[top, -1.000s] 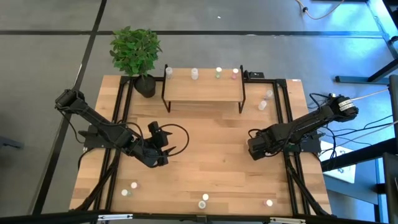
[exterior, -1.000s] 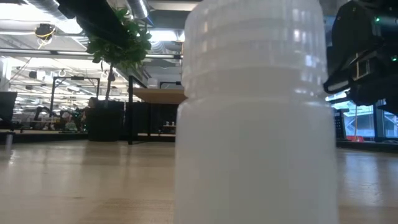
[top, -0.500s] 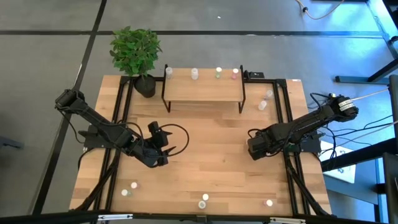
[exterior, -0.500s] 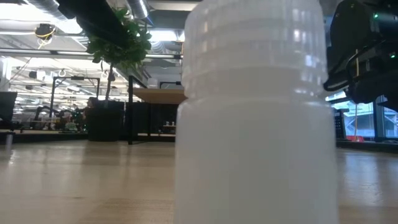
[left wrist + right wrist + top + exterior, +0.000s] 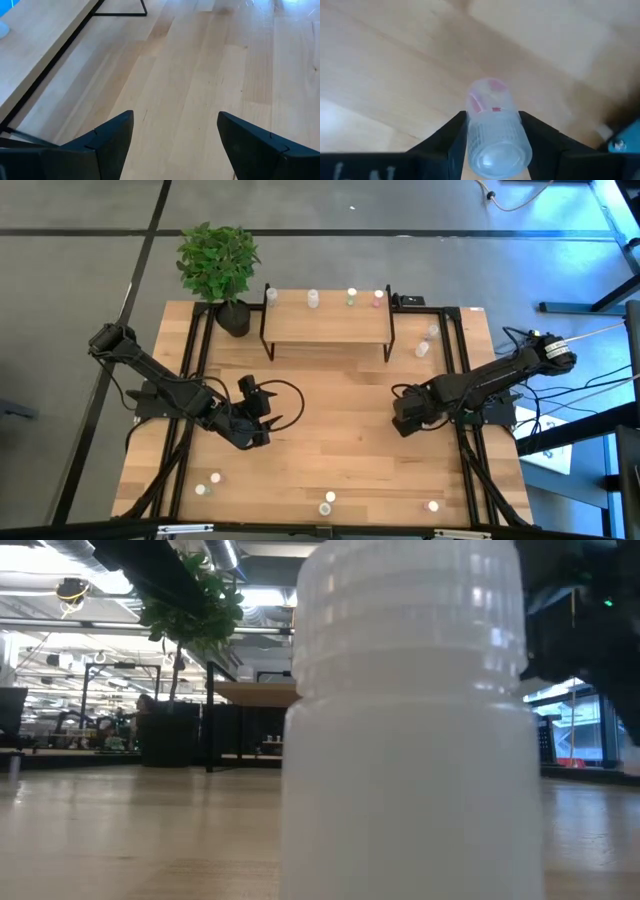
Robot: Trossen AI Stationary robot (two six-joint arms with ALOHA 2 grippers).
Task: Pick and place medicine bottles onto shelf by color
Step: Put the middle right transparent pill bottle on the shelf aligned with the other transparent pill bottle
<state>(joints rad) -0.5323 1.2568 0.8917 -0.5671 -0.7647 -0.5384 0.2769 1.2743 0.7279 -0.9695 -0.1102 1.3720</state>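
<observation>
The right end effector grasps a pink-filled bottle between its fingers, low over the counter. It should lift straight, then set it beside the pink-capped one on the shelf. The left end effector waits released.

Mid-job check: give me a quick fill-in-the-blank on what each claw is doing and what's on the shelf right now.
1. The right claw is closed on a small ____.
2. The left claw is open and holds ____.
3. The number of bottles standing on the shelf is ____.
4. The potted plant stands at the shelf's ____ end in the high view.

Missing words: bottle; nothing; four; left
</observation>
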